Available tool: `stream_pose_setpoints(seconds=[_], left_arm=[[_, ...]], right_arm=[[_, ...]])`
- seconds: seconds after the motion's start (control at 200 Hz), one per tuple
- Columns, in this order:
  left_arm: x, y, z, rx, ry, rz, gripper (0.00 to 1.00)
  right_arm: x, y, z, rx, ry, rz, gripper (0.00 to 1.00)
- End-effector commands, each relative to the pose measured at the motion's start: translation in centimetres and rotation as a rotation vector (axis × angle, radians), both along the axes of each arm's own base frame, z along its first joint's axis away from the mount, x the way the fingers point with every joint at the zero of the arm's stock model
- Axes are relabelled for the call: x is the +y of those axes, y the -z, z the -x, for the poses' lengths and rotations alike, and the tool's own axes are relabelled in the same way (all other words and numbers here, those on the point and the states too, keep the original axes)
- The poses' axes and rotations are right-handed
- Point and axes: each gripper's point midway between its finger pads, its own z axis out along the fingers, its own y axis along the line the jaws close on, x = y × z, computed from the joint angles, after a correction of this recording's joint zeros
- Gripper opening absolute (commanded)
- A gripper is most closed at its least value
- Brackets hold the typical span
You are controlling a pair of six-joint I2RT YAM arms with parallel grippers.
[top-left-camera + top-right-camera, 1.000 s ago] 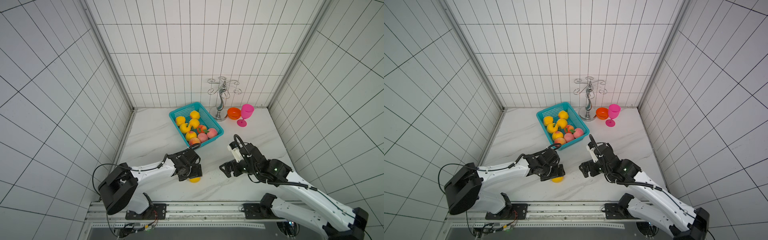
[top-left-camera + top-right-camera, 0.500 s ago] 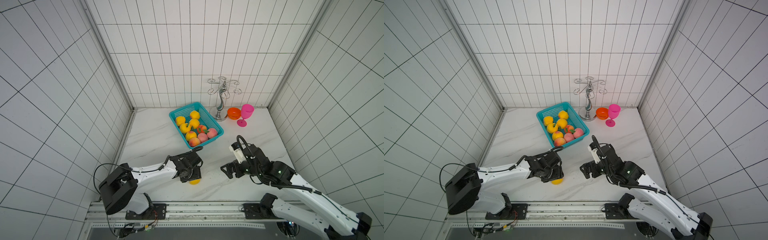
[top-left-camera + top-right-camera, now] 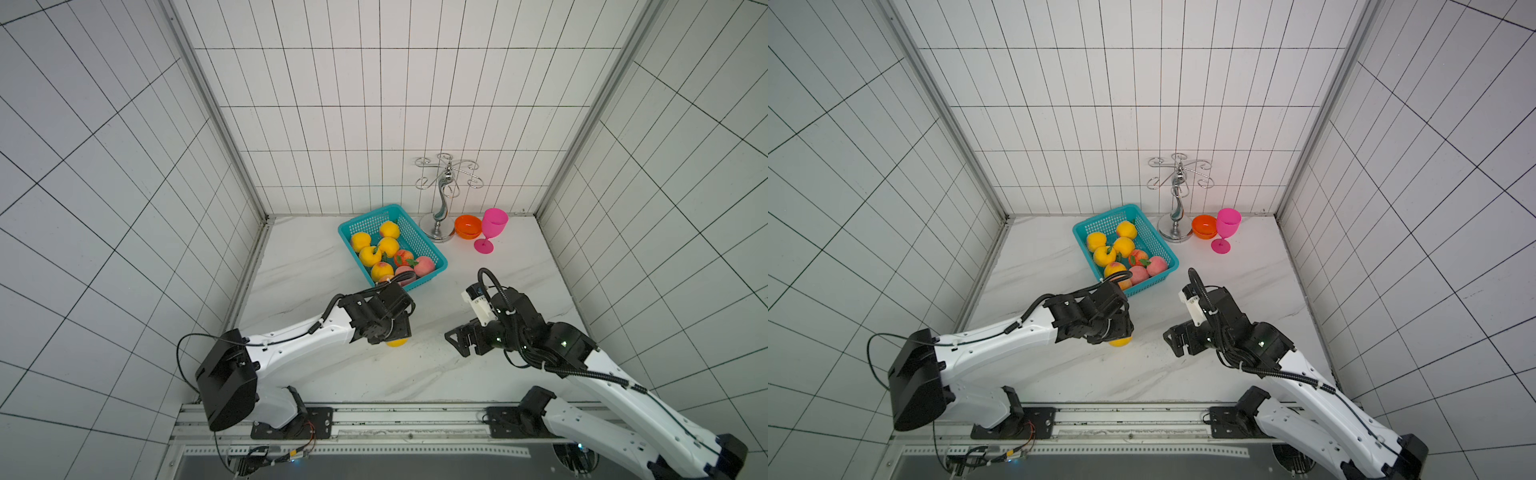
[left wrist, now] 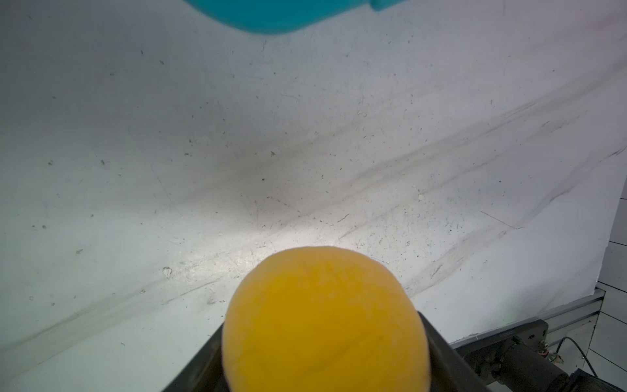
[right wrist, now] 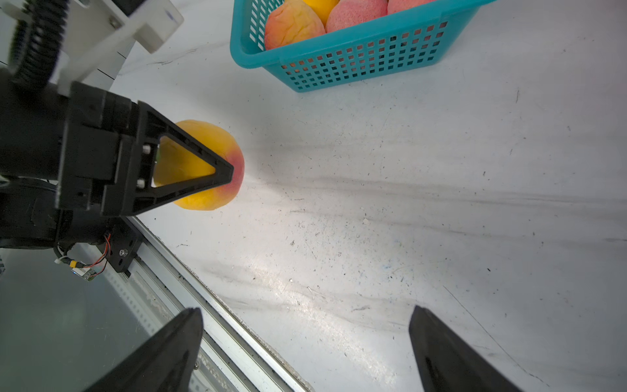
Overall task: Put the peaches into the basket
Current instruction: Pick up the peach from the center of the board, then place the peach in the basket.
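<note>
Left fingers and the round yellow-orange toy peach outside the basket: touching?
Touching. Left wrist view: the round yellow-orange toy peach sits wedged between both black fingers, no gap either side. Right wrist view shows one finger lying across it.

Both top views are bright, evenly lit and sharp, with wide-angle stretch at the edges. Each wrist view shows a white glare patch on the table [image 5: 298,278]; in the left wrist view the close peach [image 4: 322,322] and basket [image 4: 271,17] look blurred
</note>
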Motion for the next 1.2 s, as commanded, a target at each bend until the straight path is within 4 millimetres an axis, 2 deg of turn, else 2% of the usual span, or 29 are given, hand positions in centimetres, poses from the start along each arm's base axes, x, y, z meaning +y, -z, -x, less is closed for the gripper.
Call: stream_pose_setpoints(seconds=[0.0, 0.215, 0.355, 0.69, 0.989, 1.194], left_arm=[[0.0, -2.2, -0.8, -0.058, 0.013, -0.011, 0.67], [-1.4, -4.7, -2.7, -0.110, 0.108, -0.048, 0.68], [-2.2, -6.1, -4.4, -0.126, 0.166, -0.043, 0.68], [-2.4, -10.1, -10.6, -0.204, 0.164, 0.026, 0.69], [-1.0, -11.2, -15.1, -0.293, 0.118, 0.042, 0.69], [-0.3, -10.5, -17.7, -0.319, 0.119, 0.007, 0.69]], right_arm=[[-0.1, -2.2, -0.2, -0.027, 0.000, -0.022, 0.99], [-0.9, -2.4, -0.9, -0.042, 0.040, 0.010, 0.99], [-1.4, -3.5, -1.3, -0.047, 0.066, 0.033, 0.99], [-2.2, -3.7, -2.2, -0.036, 0.115, 0.063, 0.99], [-1.9, -3.7, -3.8, -0.024, 0.101, 0.092, 0.99], [-1.8, -3.5, -5.3, 0.012, 0.094, 0.091, 0.99]])
